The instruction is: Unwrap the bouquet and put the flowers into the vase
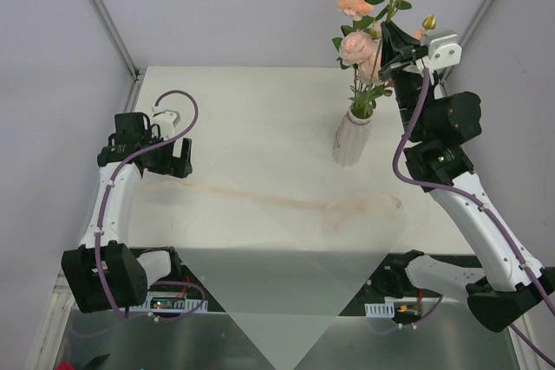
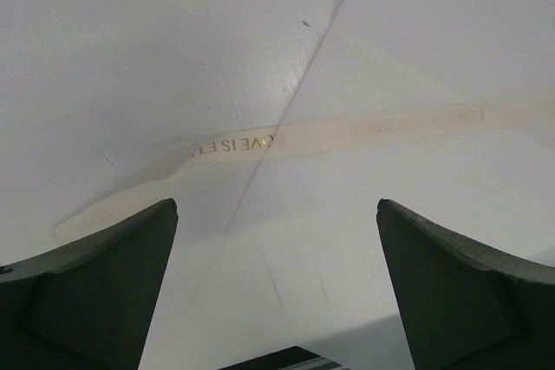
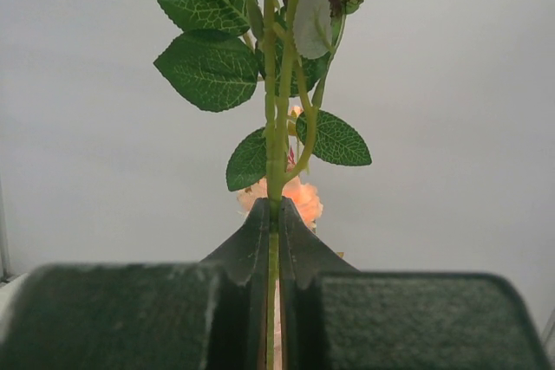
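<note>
The bouquet stands unwrapped. Its flowers (image 1: 357, 44), peach-pink blooms on thin green stems with leaves, rise from the off-white ribbed vase (image 1: 352, 138) at the back right of the table. My right gripper (image 1: 386, 56) is above and right of the vase's rim, shut on one green stem (image 3: 276, 127) just under its leaves, fingertips (image 3: 260, 223) pressed to it either side. The right gripper (image 3: 279, 205) shows a bloom behind the stem. My left gripper (image 1: 173, 162) hovers low over the table's left side. The left gripper (image 2: 277, 205) is wide open with nothing between its fingers.
The translucent white wrapping paper (image 1: 277, 301) lies flat, its corner hanging over the near edge between the arm bases. The paper (image 2: 416, 84) reaches under the left gripper. A cream ribbon (image 1: 260, 198) stretches across the table; its printed ribbon (image 2: 260, 143) passes ahead of the left fingers.
</note>
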Action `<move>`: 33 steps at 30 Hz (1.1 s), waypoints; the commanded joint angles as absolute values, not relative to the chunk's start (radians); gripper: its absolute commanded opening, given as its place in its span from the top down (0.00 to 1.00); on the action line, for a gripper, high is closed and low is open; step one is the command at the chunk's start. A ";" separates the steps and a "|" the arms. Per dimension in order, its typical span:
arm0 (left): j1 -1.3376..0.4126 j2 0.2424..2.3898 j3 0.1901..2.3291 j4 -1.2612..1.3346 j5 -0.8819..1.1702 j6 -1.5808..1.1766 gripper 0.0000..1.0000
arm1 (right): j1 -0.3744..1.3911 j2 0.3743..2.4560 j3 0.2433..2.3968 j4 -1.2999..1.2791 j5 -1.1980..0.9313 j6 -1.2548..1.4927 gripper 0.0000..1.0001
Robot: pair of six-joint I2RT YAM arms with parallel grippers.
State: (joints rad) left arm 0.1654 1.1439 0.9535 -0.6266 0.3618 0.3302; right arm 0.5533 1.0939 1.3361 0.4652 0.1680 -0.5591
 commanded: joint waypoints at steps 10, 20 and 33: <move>0.178 1.131 0.988 -0.647 0.362 0.347 0.01 | 0.474 1.057 1.192 0.615 0.334 -0.523 0.76; 0.175 1.121 0.994 -0.661 0.365 0.350 0.01 | 0.460 1.032 1.235 0.395 0.554 -0.453 0.32; 0.176 1.109 1.000 -0.676 0.373 0.342 0.01 | 0.414 1.092 1.466 -0.250 0.632 -0.261 0.07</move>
State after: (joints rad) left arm 0.1654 1.1362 0.9623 -0.6426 0.3614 0.3332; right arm 0.4187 1.0451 1.3830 0.0120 0.6518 -0.3534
